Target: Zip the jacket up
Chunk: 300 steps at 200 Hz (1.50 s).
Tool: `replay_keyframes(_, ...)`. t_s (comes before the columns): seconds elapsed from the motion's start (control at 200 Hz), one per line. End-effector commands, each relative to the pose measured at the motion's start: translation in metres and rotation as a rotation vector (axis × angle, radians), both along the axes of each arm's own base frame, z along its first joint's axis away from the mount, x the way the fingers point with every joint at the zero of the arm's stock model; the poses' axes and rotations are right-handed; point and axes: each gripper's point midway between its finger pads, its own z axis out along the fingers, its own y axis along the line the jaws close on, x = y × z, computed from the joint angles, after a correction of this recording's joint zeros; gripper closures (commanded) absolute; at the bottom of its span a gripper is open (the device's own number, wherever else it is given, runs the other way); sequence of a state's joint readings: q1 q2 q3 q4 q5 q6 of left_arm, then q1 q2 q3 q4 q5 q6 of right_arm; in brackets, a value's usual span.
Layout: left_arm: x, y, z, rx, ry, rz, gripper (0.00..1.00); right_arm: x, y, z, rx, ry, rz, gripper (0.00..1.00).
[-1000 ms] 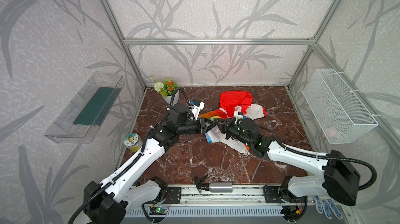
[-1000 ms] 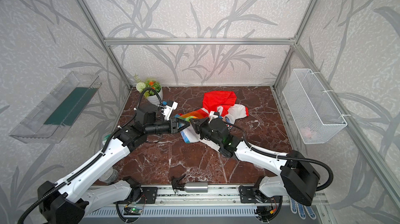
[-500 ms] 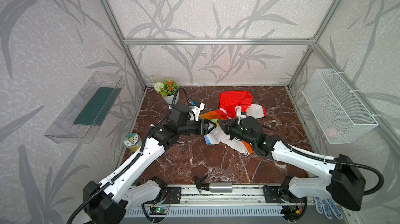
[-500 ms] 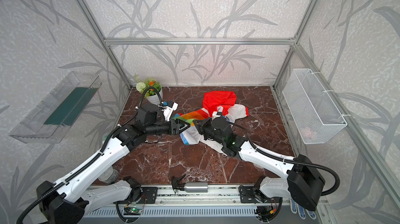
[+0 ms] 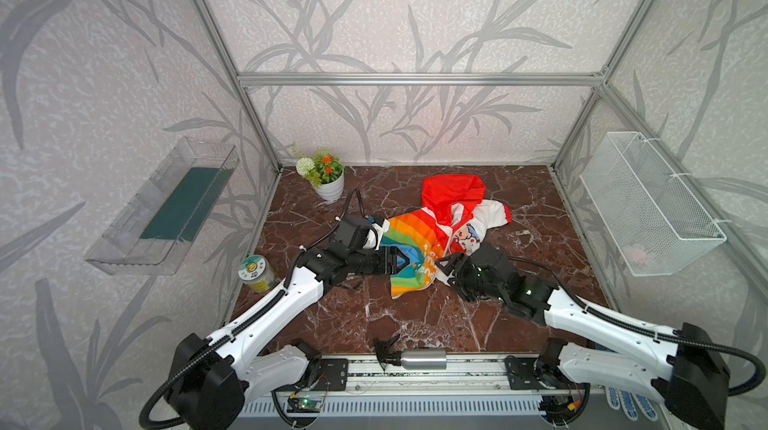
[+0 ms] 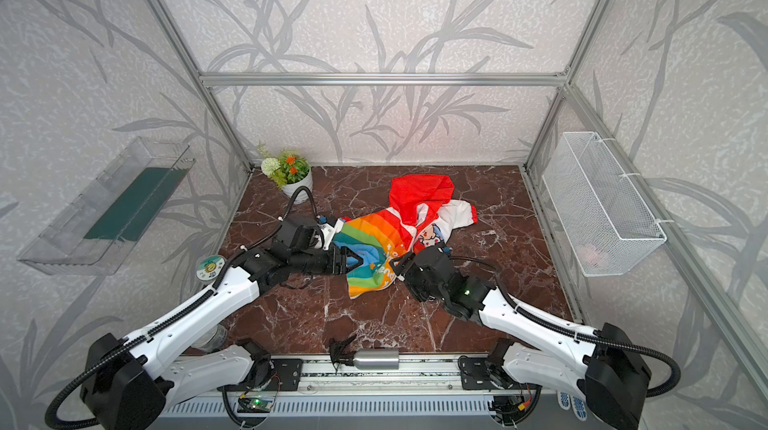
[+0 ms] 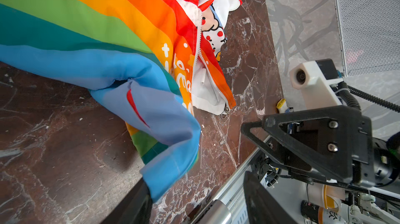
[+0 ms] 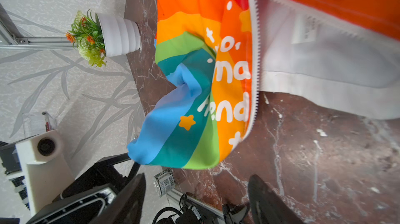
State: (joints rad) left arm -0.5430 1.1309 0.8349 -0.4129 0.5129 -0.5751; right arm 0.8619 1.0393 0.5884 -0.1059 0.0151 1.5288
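Observation:
The jacket lies crumpled mid-table, with rainbow stripes toward the left arm and its red hood at the back. Its white zipper is parted along the lower front, and the slider sits at the hem. My left gripper stands open at the blue hem corner, which drapes against one finger. My right gripper is open just in front of the hem, with nothing between its fingers.
A potted plant stands at the back left. A yellow jar sits by the left edge and a metal bottle lies on the front rail. A wire basket hangs on the right wall and a clear tray on the left.
Both grippers have opened and let go of the jacket's hem, which has sunk lower, its blue corner still up against the left gripper's finger. The right gripper has drawn back to the right, away from the left one.

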Motion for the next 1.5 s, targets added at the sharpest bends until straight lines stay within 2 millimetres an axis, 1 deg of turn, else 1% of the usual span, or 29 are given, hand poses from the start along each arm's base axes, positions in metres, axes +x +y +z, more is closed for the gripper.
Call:
replay_keyframes(0.0, 0.0, 0.005, -0.013, 0.046, 0.012, -0.006, 0.33, -0.003, -0.02, -0.032, -0.06, 0.005, -0.057, 0.19)
replay_keyframes(0.03, -0.001, 0.004, -0.014, 0.044, 0.016, -0.006, 0.34, -0.001, -0.019, -0.035, -0.048, -0.004, -0.048, 0.14)
replay_keyframes(0.065, -0.001, 0.004, -0.016, 0.044, 0.019, -0.008, 0.36, 0.001, -0.016, -0.037, -0.042, -0.011, -0.032, 0.12)
replay_keyframes(0.13, -0.001, 0.006, -0.019, 0.056, 0.026, -0.003, 0.42, 0.001, -0.005, -0.041, -0.037, -0.029, 0.025, 0.11)
replay_keyframes(0.19, -0.002, 0.007, -0.019, 0.059, 0.024, -0.003, 0.54, 0.004, 0.011, -0.043, 0.008, -0.074, 0.086, 0.11)
replay_keyframes(0.2, -0.001, 0.007, -0.018, 0.059, 0.023, -0.001, 0.56, 0.007, 0.016, -0.038, 0.031, -0.098, 0.093, 0.11)
replay_keyframes(0.24, -0.002, 0.008, -0.018, 0.063, 0.019, 0.001, 0.66, 0.011, 0.027, -0.036, 0.07, -0.146, 0.128, 0.11)
replay_keyframes(0.295, -0.001, 0.01, -0.016, 0.069, 0.011, 0.014, 0.74, 0.018, 0.039, -0.035, 0.102, -0.194, 0.151, 0.08)
replay_keyframes(0.3, -0.001, 0.01, -0.016, 0.068, 0.01, 0.014, 0.76, 0.018, 0.04, -0.035, 0.104, -0.197, 0.153, 0.08)
replay_keyframes(0.315, 0.0, 0.012, -0.016, 0.072, 0.008, 0.02, 0.78, 0.02, 0.042, -0.035, 0.11, -0.209, 0.156, 0.08)
replay_keyframes(0.335, 0.001, 0.014, -0.016, 0.077, 0.01, 0.029, 0.84, 0.023, 0.045, -0.035, 0.114, -0.22, 0.159, 0.07)
replay_keyframes(0.415, 0.006, 0.019, -0.015, 0.077, 0.017, 0.054, 1.0, 0.032, 0.049, -0.046, 0.118, -0.221, 0.144, 0.05)
replay_keyframes(0.435, 0.007, 0.02, -0.014, 0.078, 0.019, 0.061, 1.0, 0.033, 0.049, -0.051, 0.114, -0.212, 0.139, 0.05)
replay_keyframes(0.46, 0.009, 0.023, -0.015, 0.081, 0.023, 0.07, 1.0, 0.036, 0.051, -0.047, 0.14, -0.234, 0.132, 0.05)
replay_keyframes(0.585, 0.016, 0.032, -0.016, 0.078, 0.032, 0.107, 1.0, 0.04, 0.058, -0.051, 0.184, -0.261, 0.133, 0.03)
replay_keyframes(0.71, 0.025, 0.042, -0.023, 0.041, 0.07, 0.146, 1.0, 0.047, 0.056, -0.056, 0.213, -0.298, 0.098, 0.0)
replay_keyframes(0.73, 0.026, 0.043, -0.023, 0.035, 0.074, 0.151, 1.0, 0.048, 0.057, -0.056, 0.223, -0.303, 0.09, 0.0)
replay_keyframes(0.75, 0.028, 0.044, -0.023, 0.03, 0.076, 0.157, 1.0, 0.05, 0.057, -0.052, 0.243, -0.32, 0.083, 0.0)
replay_keyframes(0.77, 0.029, 0.045, -0.023, 0.027, 0.076, 0.16, 1.0, 0.051, 0.058, -0.059, 0.242, -0.318, 0.082, 0.0)
replay_keyframes(0.84, 0.03, 0.049, -0.024, 0.025, 0.079, 0.17, 1.0, 0.055, 0.063, -0.053, 0.299, -0.366, 0.077, 0.01)
replay_keyframes(0.885, 0.031, 0.049, -0.024, 0.022, 0.08, 0.172, 1.0, 0.056, 0.067, -0.056, 0.319, -0.354, 0.08, 0.0)
replay_keyframes(0.995, 0.031, 0.052, -0.027, 0.02, 0.097, 0.177, 1.0, 0.056, 0.083, -0.036, 0.329, -0.434, 0.139, 0.0)
replay_keyframes(1.095, 0.032, 0.054, -0.029, 0.017, 0.102, 0.185, 1.0, 0.054, 0.08, -0.031, 0.331, -0.438, 0.127, 0.02)
replay_keyframes(1.175, 0.034, 0.055, -0.03, 0.011, 0.102, 0.185, 1.0, 0.049, 0.075, -0.031, 0.332, -0.431, 0.114, 0.02)
replay_keyframes(1.265, 0.035, 0.055, -0.031, 0.009, 0.104, 0.186, 1.0, 0.042, 0.074, -0.023, 0.34, -0.447, 0.126, 0.03)
replay_keyframes(1.34, 0.036, 0.056, -0.03, 0.008, 0.1, 0.193, 1.0, 0.037, 0.074, -0.014, 0.345, -0.464, 0.136, 0.07)
replay_keyframes(1.365, 0.036, 0.057, -0.03, 0.005, 0.101, 0.194, 1.0, 0.035, 0.075, -0.018, 0.332, -0.456, 0.141, 0.08)
replay_keyframes(1.375, 0.036, 0.057, -0.029, 0.005, 0.101, 0.195, 1.0, 0.034, 0.075, -0.009, 0.346, -0.472, 0.141, 0.08)
replay_keyframes(1.495, 0.037, 0.058, -0.029, 0.003, 0.101, 0.203, 1.0, 0.024, 0.082, 0.011, 0.339, -0.497, 0.178, 0.11)
